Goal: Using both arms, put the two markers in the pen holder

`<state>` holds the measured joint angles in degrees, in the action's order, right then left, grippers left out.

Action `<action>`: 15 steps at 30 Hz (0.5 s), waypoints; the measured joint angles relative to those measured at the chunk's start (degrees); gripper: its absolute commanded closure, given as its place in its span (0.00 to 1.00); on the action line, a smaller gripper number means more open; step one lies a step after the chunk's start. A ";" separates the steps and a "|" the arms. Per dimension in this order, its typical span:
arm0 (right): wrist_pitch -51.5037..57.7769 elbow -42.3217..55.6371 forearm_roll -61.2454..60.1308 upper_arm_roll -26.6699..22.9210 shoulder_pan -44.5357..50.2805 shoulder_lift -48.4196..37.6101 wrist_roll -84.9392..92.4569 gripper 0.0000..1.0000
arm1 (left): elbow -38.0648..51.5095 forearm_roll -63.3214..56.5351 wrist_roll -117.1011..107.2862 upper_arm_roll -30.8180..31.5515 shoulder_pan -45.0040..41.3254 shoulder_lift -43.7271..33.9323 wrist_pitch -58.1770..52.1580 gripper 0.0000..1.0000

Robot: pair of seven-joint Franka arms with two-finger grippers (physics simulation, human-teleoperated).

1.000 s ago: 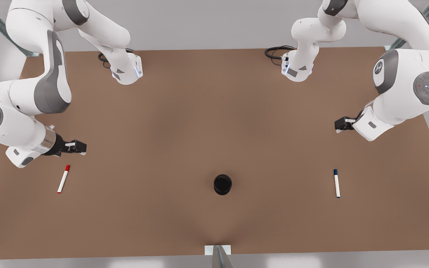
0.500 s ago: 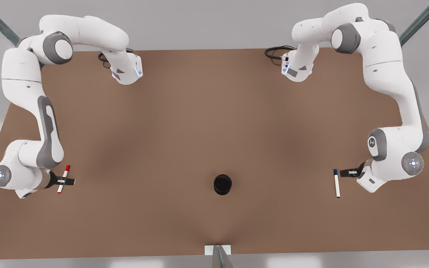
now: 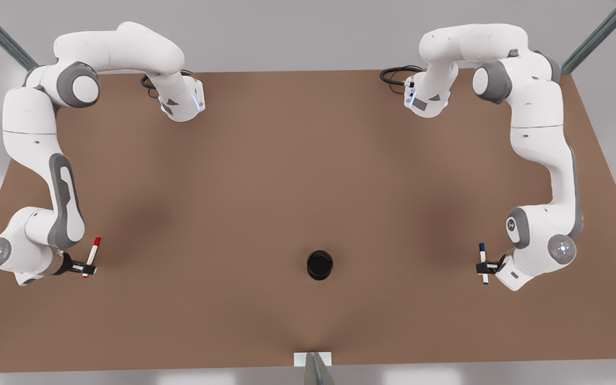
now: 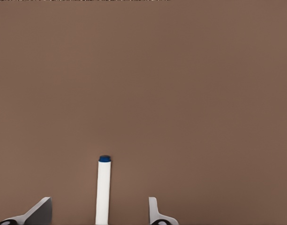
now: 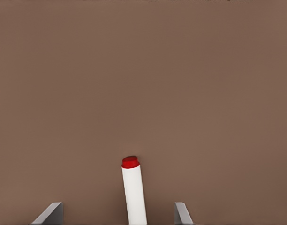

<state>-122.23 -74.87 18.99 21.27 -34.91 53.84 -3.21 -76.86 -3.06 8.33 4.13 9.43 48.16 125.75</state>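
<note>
Slippage threatens: left gripper (image 3: 483,266) straddles the blue marker (image 3: 483,263), right gripper (image 3: 86,266) the red marker (image 3: 91,257), both at the frame's lower edges with fingers apart, so off-centre closing could roll either away from the pen holder (image 3: 320,264).

No legible text or markings.

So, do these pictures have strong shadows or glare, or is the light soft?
Front view: soft, even light; only faint dark patches on the brown table, no glare on the small black cylindrical pen holder. Left wrist view: the white blue-ended marker casts no clear shadow. Right wrist view: the same for the white red-ended marker.
</note>
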 measured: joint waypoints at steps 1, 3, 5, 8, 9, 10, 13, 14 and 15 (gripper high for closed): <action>-0.46 -0.02 -0.37 0.00 -0.04 0.29 0.11 0.16 | 0.27 0.02 0.18 0.01 0.03 0.45 0.60 0.00; -1.55 -0.22 -0.75 -0.06 -0.06 0.62 0.32 0.26 | 1.27 0.04 0.50 0.07 0.05 1.59 1.53 0.00; -2.76 -0.51 -0.87 -0.03 -0.07 0.99 0.62 0.28 | 1.96 0.05 0.78 0.08 0.09 2.61 2.20 0.00; -4.38 -1.30 -0.97 -0.09 -0.16 1.15 1.12 0.29 | 2.17 0.10 1.15 0.08 0.14 3.83 2.87 0.01; -5.02 -1.86 -0.97 -0.09 -0.42 1.16 1.27 0.29 | 2.19 0.12 1.26 0.08 0.14 4.11 3.03 0.03; -5.58 -2.18 -0.95 -0.10 -0.57 1.17 1.44 0.30 | 2.19 0.13 1.37 0.09 0.15 4.29 3.16 0.06; -6.77 -2.46 -0.66 -0.10 -0.63 1.17 1.93 0.44 | 2.21 0.11 1.63 0.05 0.15 4.64 3.45 0.30; -7.04 -2.48 -0.60 -0.10 -0.61 1.17 2.10 0.50 | 2.21 0.11 1.70 0.03 0.15 4.81 3.52 0.38; -7.27 -2.49 -0.51 -0.10 -0.60 1.17 2.23 0.55 | 2.21 0.12 1.78 0.01 0.19 4.95 3.60 0.44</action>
<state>-129.50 -77.36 18.48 21.17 -35.50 55.01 -0.98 -74.65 -2.94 10.11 4.14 9.62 53.11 129.35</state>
